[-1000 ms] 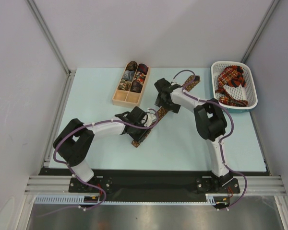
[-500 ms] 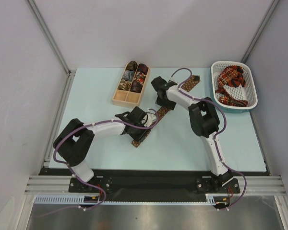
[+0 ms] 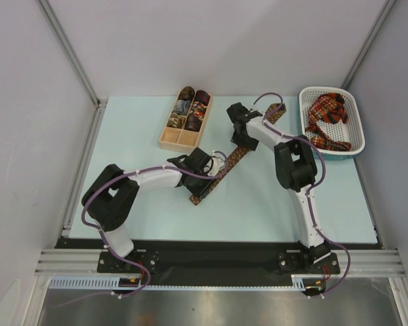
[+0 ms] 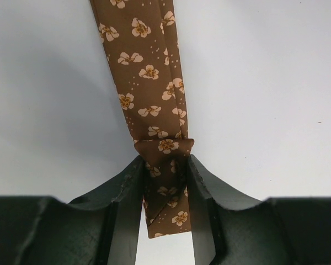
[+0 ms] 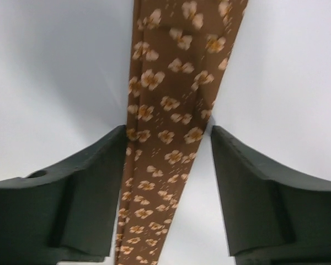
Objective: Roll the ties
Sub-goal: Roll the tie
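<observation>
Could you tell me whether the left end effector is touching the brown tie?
Touching. In the left wrist view, the left end effector pinches the brown tie at its folded end, both fingers pressed against the fabric.

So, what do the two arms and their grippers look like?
The left arm and right arm have white tubular links and bulky black joint housings, with a thin purple cable looping along each. The left gripper and right gripper are black, their fingers matte with curved inner edges.

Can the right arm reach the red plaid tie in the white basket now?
Probably yes: the plaid tie lies in the open basket beside that arm, nothing between, though the right gripper straddles the brown tie.
</observation>
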You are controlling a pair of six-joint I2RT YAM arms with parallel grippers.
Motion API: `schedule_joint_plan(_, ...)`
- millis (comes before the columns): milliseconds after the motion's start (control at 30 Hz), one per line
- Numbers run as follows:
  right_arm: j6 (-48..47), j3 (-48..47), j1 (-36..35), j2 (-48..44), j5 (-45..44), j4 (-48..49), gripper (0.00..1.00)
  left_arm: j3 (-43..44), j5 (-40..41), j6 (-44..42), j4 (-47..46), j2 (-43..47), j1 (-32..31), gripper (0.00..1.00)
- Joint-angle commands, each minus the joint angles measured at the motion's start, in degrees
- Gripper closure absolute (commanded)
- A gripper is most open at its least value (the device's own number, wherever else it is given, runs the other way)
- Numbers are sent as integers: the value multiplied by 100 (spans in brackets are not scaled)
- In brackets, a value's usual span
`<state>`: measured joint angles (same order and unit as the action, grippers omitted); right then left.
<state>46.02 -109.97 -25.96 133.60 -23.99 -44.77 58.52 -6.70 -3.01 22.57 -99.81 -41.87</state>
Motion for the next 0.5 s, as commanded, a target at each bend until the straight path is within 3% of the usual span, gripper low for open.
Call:
schedule_joint_plan(0, -251, -190, 82, 184, -115, -110, 32, 203, -60, -7, 46, -126, -41, 60)
schedule_joint_plan(300, -945, 133, 609, -676, 711, 460, 27, 151, 2, 28, 2, -241, -67, 60)
schedule_joint_plan(433, -1332, 1379, 715, -2098, 1070, 1487, 20, 212, 55, 37, 116, -302, -76, 59)
schedule_joint_plan(467, -1359, 2183, 732, -2397, 1080, 1707, 20, 212, 55, 37, 116, -311, -76, 59)
